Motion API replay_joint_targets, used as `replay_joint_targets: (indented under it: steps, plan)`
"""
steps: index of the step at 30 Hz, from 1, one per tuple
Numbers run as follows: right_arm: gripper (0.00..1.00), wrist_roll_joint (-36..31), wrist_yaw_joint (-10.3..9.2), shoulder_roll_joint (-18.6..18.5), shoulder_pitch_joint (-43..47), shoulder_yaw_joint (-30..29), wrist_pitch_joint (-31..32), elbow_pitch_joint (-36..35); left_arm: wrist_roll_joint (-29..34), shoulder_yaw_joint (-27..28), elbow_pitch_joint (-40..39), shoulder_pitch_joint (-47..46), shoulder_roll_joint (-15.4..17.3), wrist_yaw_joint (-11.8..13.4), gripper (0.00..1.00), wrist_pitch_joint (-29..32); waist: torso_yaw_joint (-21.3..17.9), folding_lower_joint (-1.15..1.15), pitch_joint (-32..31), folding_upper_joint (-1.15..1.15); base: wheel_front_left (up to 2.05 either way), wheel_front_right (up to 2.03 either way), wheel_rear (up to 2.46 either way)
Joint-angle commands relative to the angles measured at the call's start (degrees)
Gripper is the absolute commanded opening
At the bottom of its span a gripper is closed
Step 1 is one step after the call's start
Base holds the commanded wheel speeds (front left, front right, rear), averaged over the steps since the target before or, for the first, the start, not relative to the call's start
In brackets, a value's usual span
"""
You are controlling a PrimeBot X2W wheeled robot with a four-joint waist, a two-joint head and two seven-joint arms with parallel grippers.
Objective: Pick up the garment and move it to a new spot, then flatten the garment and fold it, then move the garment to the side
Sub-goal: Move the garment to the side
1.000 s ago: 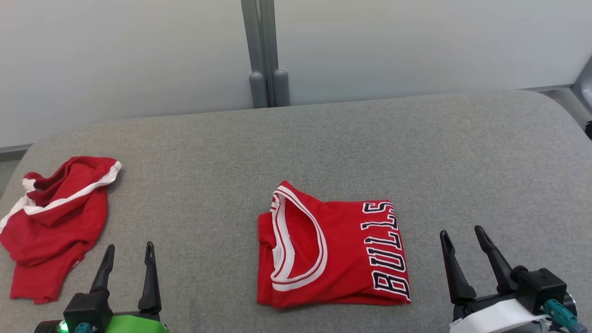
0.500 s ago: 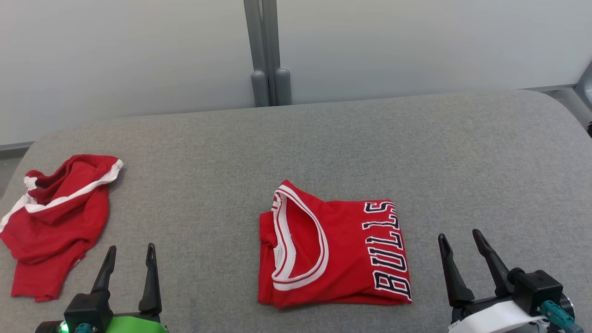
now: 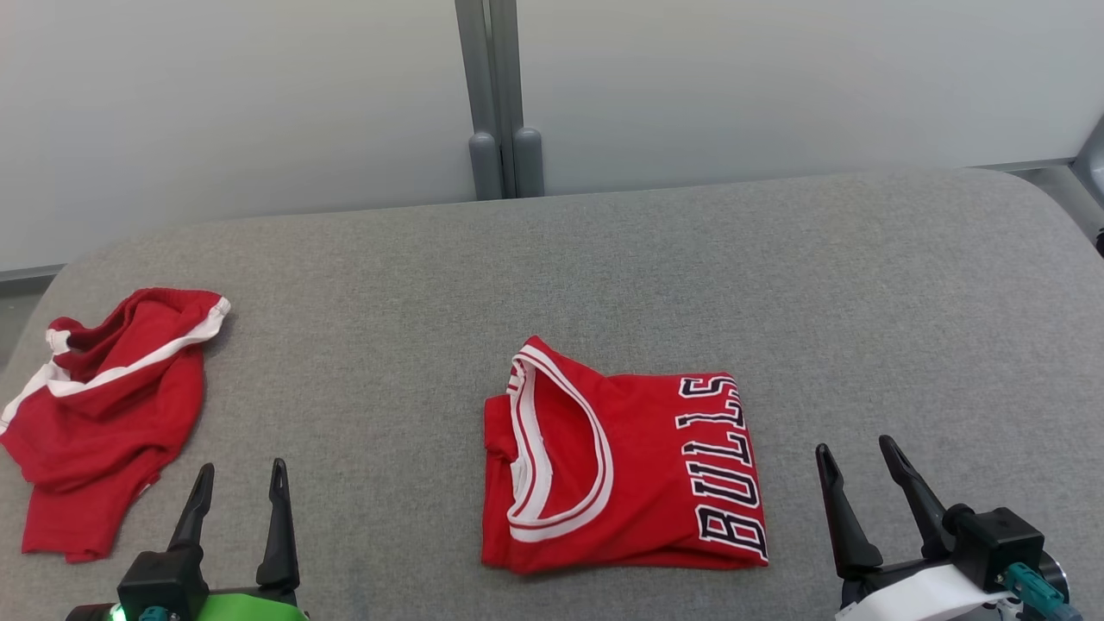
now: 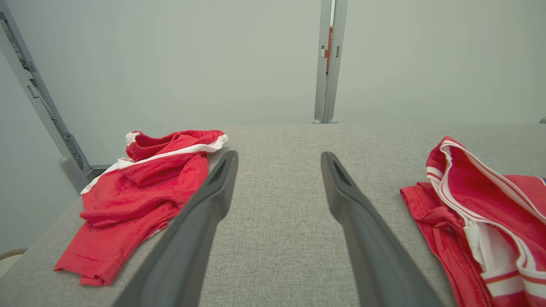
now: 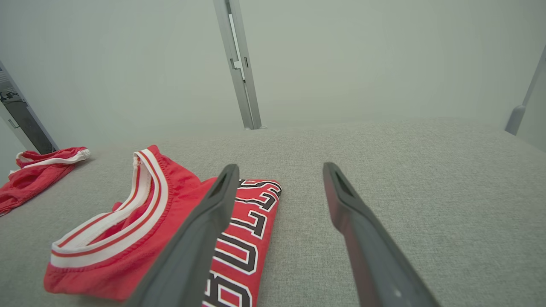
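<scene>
Left gripper point(image 3: 241, 467) lower left of head view: fingers spread wide, nothing between them, over bare grey padded surface point(image 3: 604, 259). Right gripper point(image 3: 854, 444) lower right: fingers likewise apart, empty, near right edge of jersey point(image 3: 621, 470) but not touching. Jersey at lower centre: red, folded into flat rectangle, white-striped neckline at left, black "BULLS" lettering along right edge. Crumpled red shorts point(image 3: 103, 414), white stripe, at far left, well apart from jersey.

Red jersey point(image 3: 642, 466) with white-striped trim (black BULLS lettering), red white-banded second garment point(image 3: 103, 414), grey surface point(image 3: 604, 259).
</scene>
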Motion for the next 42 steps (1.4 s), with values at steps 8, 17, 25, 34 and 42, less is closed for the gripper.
replay_joint_targets:
  steps: [8, 17, 25, 34, 42]
  plan:
    - [1.0, -0.41, -0.03, -1.12, -2.29, 1.54, -0.25, 2.39, -0.14, 0.12, 0.05, 0.51, 0.22, -0.11, 1.0, -0.01, 0.06, 0.0, 0.12, 0.0, 0.0, 0.0, 0.0]
    - [1.0, -0.09, -0.03, -2.17, -12.19, 5.3, 3.18, 13.04, 0.07, -0.64, 0.45, -1.24, 0.04, -0.14, 1.0, -0.01, 1.31, 0.0, 1.25, 0.0, 0.0, 0.0, 0.0]
    - [1.0, 1.23, -0.03, -1.24, -18.01, 7.07, 4.09, 26.54, -0.2, -1.33, 0.98, -2.17, -0.04, -0.13, 1.0, -0.01, 3.51, 0.0, 2.19, 0.0, 0.0, 0.0, 0.0]
    - [1.0, 3.11, -0.03, 0.37, -23.65, 8.29, 1.96, 38.61, -0.29, -1.68, 1.07, -3.7, -0.11, -0.16, 1.0, -0.01, 4.67, 0.0, 4.65, 0.0, 0.0, 0.0, 0.0]
    - [0.59, 6.31, -0.03, 1.43, -26.2, 11.49, 1.28, 46.71, -0.49, -2.36, 1.25, -4.52, -0.22, -0.1, 1.0, -0.01, 5.14, 0.0, 5.9, 0.0, 0.0, 0.0, 0.0]
